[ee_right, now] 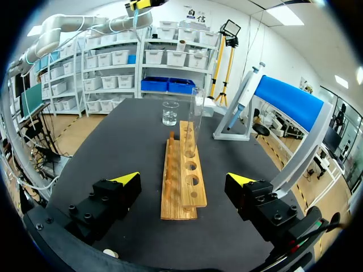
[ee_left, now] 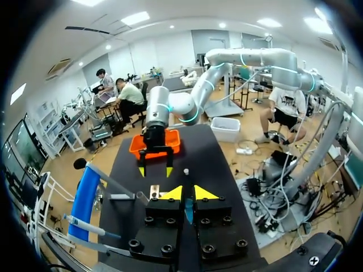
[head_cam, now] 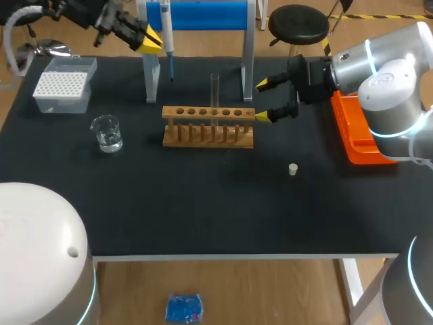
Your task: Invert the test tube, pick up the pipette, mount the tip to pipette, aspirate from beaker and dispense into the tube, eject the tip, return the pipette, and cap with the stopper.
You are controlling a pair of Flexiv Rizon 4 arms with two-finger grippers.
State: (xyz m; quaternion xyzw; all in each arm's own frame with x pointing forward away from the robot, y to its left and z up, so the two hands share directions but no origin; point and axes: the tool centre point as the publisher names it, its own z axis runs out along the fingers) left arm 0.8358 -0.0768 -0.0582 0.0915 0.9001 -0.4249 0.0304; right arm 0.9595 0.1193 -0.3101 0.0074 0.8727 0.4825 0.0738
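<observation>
A clear test tube (head_cam: 215,91) stands upright in the wooden rack (head_cam: 208,125), also seen ahead of my right gripper (ee_right: 197,119). My right gripper (head_cam: 262,99) is open, its fingers astride the rack's (ee_right: 184,187) near end without touching it. The pipette (head_cam: 167,34) hangs on its blue-topped stand (head_cam: 203,13). Just left of the pipette, above the table's back edge, my left gripper (head_cam: 150,39) is shut (ee_left: 188,192); a thin bluish sliver shows between its fingers. A water-filled beaker (head_cam: 107,133) stands at the left. The small white stopper (head_cam: 293,169) lies loose right of the rack.
A clear tip box (head_cam: 62,84) sits at the back left. An orange tray (head_cam: 358,132) lies at the table's right edge under my right arm. The stand's grey posts (head_cam: 152,74) rise behind the rack. Bare black table spreads in front of the rack.
</observation>
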